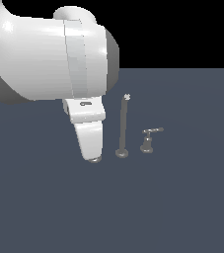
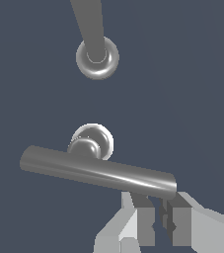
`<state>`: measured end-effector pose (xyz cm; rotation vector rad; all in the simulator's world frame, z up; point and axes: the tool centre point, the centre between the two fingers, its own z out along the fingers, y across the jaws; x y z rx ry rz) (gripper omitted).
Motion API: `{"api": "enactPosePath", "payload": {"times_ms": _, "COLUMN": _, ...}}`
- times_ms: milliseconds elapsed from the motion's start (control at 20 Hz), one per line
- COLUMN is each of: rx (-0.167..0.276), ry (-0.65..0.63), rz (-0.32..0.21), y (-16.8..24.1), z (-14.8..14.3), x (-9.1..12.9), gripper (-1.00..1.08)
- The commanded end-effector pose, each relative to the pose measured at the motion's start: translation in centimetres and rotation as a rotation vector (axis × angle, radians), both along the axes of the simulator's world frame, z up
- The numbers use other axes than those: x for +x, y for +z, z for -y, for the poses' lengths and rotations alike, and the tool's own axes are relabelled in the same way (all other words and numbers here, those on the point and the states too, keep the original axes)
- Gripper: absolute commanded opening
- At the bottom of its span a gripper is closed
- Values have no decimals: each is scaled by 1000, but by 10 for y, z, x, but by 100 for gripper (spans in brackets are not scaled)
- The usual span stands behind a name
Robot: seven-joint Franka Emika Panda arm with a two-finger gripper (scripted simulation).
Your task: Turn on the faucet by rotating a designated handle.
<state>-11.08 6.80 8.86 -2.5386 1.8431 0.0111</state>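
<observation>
In the wrist view the handle (image 2: 98,172) is a long grey bar lying across its rounded base (image 2: 91,141). My gripper (image 2: 159,205) sits at the bar's one end, its two fingers (image 2: 142,220) close together with nothing between them, tips right by the bar's edge. The faucet's spout foot (image 2: 97,57) lies beyond the handle. In the exterior view the tall thin spout (image 1: 122,126) stands upright, and the white hand (image 1: 90,136) reaches down just to its left, hiding the handle and fingers.
A smaller lever handle (image 1: 149,139) stands at the exterior view's right of the spout. The bulky white arm (image 1: 44,59) fills the upper left of that view. Everything rests on a flat dark blue-grey floor (image 1: 182,207).
</observation>
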Motion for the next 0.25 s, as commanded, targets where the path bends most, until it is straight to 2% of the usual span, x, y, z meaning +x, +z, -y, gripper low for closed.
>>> {"api": "enactPosePath", "payload": {"times_ms": 0, "rx": -6, "ry": -53, "rz": 3, "y": 0, "z": 35, "x": 10, "gripper": -100}}
{"api": "enactPosePath", "payload": {"times_ms": 200, "rx": -8, "ry": -68, "rz": 3, "y": 0, "z": 54, "x": 16, "gripper": -100}}
